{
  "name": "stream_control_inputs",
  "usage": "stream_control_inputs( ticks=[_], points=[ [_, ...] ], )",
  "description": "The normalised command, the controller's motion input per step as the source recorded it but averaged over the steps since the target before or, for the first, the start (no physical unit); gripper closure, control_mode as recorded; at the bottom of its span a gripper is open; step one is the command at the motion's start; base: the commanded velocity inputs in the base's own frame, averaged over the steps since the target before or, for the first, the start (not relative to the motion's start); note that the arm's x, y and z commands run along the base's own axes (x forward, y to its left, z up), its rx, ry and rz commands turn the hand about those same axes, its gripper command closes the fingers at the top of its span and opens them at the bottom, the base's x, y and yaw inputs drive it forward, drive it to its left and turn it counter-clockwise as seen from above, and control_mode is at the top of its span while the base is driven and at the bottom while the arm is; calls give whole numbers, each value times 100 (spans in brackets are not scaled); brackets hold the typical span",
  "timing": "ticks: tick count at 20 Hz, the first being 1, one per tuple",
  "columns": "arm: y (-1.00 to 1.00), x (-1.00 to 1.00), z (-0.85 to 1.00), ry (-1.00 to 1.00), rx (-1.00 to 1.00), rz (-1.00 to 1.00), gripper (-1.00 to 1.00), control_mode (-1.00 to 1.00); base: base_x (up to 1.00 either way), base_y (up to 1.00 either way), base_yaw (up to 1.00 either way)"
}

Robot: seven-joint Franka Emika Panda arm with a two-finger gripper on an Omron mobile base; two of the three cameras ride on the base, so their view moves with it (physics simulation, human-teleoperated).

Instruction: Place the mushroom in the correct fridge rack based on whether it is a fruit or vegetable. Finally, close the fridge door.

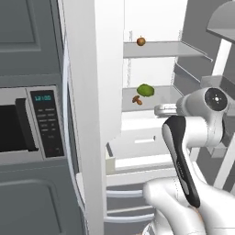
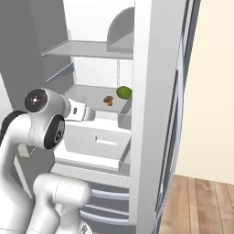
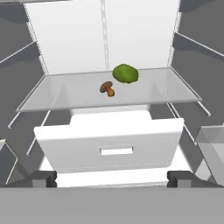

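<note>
hand view: small brown-capped, orange-stemmed mushroom (image 3: 107,89) lying on shelf; gripper (image 3: 112,178) wide open, empty.

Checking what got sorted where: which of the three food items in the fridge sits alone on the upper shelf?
The small round brown item; the mushroom and green vegetable share the shelf below.

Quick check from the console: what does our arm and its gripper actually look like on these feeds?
The arm is glossy white with rounded, bulbous links. A black glossy panel runs along one link, and a dark round cap with a small pale centre marking closes the joint. The gripper ends in two small dark grey blocky finger tips. No cables show.
</note>
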Motion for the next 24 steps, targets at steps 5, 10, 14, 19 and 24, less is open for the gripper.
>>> stream_control_inputs(
  ticks=[5,10,14,19,24],
  points=[
    [0,0,0,0,0,0,-100,100,-64,0,0],
    [0,0,0,0,0,0,-100,100,-18,0,-1],
    [0,0,0,0,0,0,-100,-100,0,0,0],
    [0,0,0,0,0,0,-100,-100,0,0,0],
    [1,-12,0,0,0,0,-100,-100,0,0,0]
  ],
)
